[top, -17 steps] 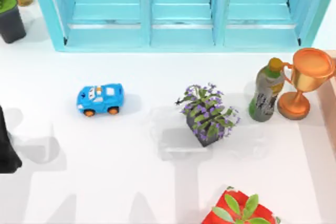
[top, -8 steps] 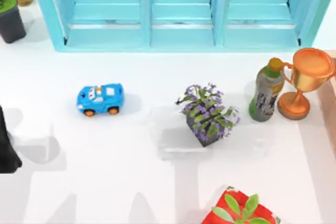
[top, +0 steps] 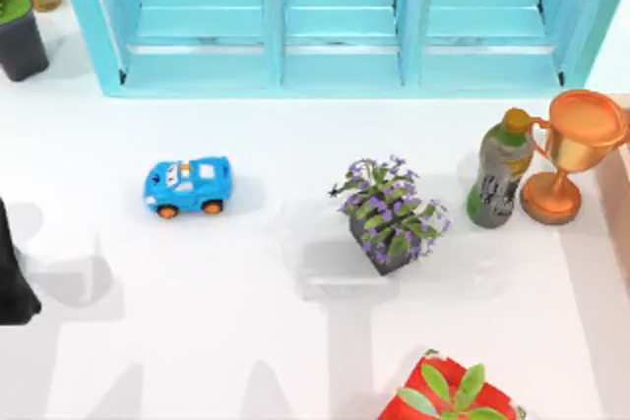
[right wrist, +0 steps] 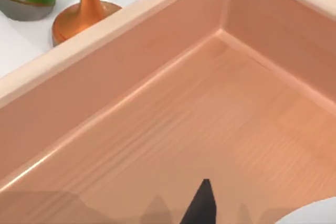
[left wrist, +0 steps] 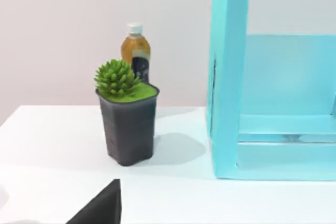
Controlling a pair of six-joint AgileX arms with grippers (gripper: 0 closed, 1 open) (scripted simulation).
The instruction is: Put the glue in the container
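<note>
The container [right wrist: 173, 103] is a light wooden box, and the right wrist view looks down into it over its floor and inner walls. Its edge also shows at the top view's right border [top: 620, 194]. One dark fingertip [right wrist: 202, 205] of my right gripper hangs over the container's floor. A white rounded shape [right wrist: 315, 214] lies at the corner of that view; I cannot tell whether it is the glue. My left arm [top: 10, 272] stays parked at the table's left edge, and a dark part of it [left wrist: 100, 208] shows in the left wrist view.
A blue cabinet [top: 335, 17] spans the back. On the table stand a blue toy car [top: 187, 185], a purple flower pot [top: 387, 213], a green bottle [top: 500, 169] and a copper trophy [top: 571, 150]. A potted succulent [top: 18, 31] stands back left and a red pot [top: 453, 395] at the front.
</note>
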